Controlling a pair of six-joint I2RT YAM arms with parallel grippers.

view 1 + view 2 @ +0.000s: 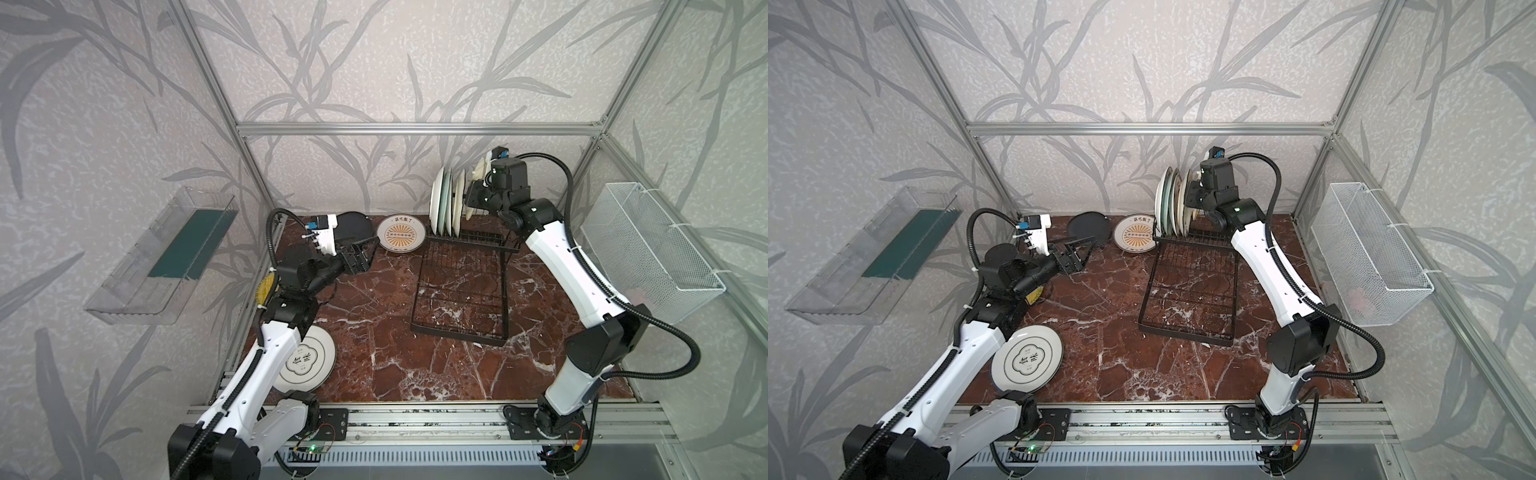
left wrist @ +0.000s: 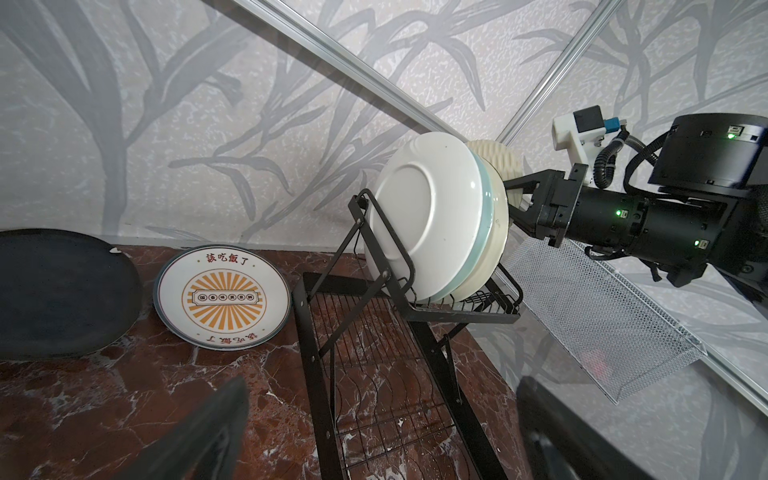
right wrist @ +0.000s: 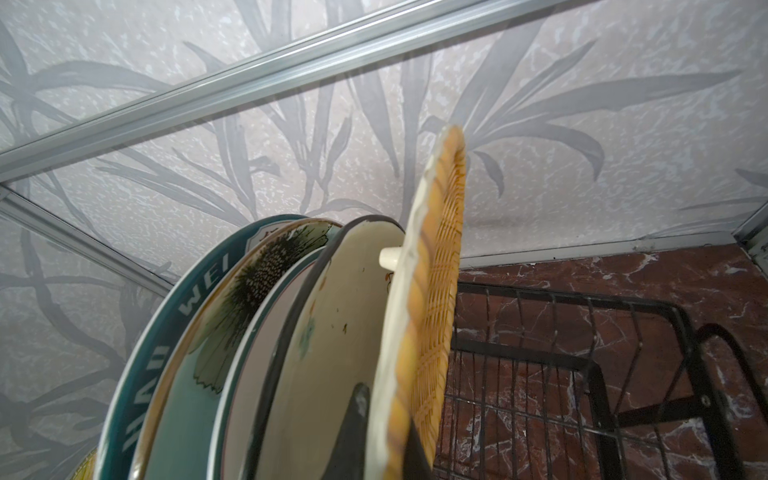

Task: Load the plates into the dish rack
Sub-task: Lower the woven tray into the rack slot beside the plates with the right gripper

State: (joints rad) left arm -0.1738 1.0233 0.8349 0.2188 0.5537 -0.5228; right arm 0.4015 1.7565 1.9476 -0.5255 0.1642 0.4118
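Got the right gripper (image 3: 388, 440) pinched tight on the lower rim of the orange woven plate (image 3: 432, 291), holding it upright on edge and a touch higher than its neighbours. Sitting right at the open end of the row of standing plates (image 1: 442, 203) in the raised slotted part of the dish rack (image 1: 457, 336). Can't tell whether it's actually down in a slot. Counting four in that row from the right wrist view: teal-rimmed, sunflower, pale green, and cream with a dark rim.

Over on the other side, got the left gripper (image 1: 1088, 248) spread wide open with nothing in it, hovering high over the marble tabletop (image 1: 374, 353) just in front of the black plate (image 1: 1088, 226). It's not touching.

Also seeing the sunburst plate (image 1: 401, 233) lying flat between the black one and the rack, back by the wall. Further out, spotting the white dark-ringed plate (image 1: 1027, 359) flat near the front, partly under the left arm, plus a sliver of yellow woven plate (image 1: 266, 286) peeking out beneath the same arm.
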